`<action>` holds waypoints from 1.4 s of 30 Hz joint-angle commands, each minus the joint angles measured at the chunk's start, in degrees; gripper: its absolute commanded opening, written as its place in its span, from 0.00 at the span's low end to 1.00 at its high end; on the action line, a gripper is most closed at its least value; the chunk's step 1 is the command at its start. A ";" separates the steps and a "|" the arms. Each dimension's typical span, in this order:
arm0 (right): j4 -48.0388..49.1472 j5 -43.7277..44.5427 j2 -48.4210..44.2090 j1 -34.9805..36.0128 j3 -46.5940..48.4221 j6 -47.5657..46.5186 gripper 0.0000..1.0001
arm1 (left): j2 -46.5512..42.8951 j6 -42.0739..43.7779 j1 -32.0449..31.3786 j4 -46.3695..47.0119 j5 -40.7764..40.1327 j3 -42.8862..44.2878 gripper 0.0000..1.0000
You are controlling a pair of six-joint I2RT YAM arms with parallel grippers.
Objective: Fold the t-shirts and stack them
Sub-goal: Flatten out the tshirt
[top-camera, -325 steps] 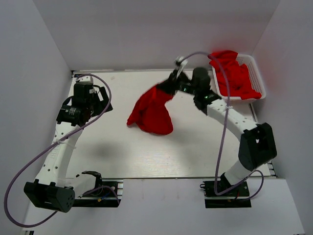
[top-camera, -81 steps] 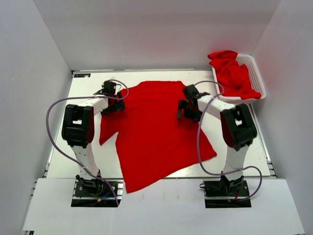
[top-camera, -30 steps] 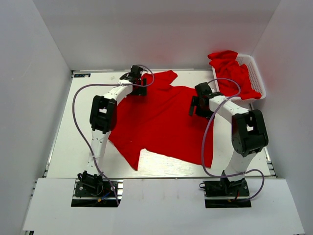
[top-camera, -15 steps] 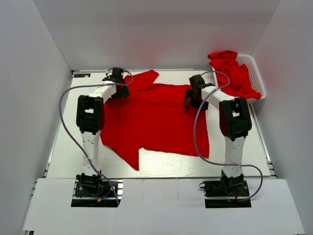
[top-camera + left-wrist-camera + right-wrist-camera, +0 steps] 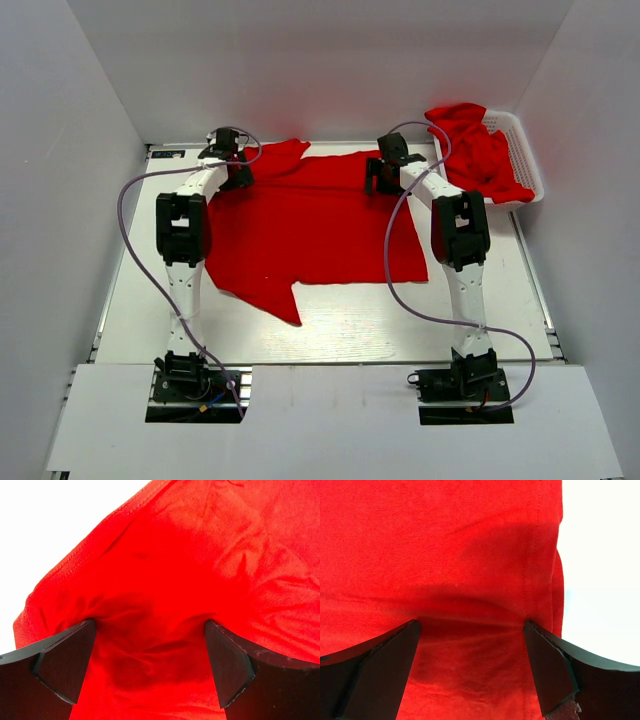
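Observation:
One bright red t-shirt (image 5: 310, 230) lies spread across the table, with a sleeve at the far edge and a pointed flap toward the near side. My left gripper (image 5: 236, 170) presses down on its far left part, jaws wide apart. In the left wrist view the left gripper (image 5: 150, 630) is open over rumpled cloth near a stitched hem. My right gripper (image 5: 380, 180) rests on the far right part. The right wrist view shows the right gripper (image 5: 471, 627) open on cloth beside a hemmed edge. More red t-shirts (image 5: 475, 150) are heaped in a basket.
The white lattice basket (image 5: 517, 126) stands at the far right corner, close to the right arm. Bare white table (image 5: 340, 335) shows along the near side and at the left. White walls enclose the table on three sides.
Both grippers have slid toward the far edge, the left one also leftward, dragging the shirt with them. The shirt now lies farther back and wider spread.

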 commanded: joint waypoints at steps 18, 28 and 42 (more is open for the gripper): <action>-0.15 -2.80 -23.25 0.39 -12.04 -1.04 0.90 | -27.89 7.10 -1.20 -8.58 5.83 -10.45 1.00; -0.77 2.28 -51.81 1.80 -45.07 10.99 0.90 | -55.86 2.34 -15.86 -2.69 14.47 -44.75 1.00; -1.30 6.60 -68.71 1.18 -65.49 18.06 0.90 | -60.55 -13.30 -43.99 -7.34 11.84 -61.03 1.00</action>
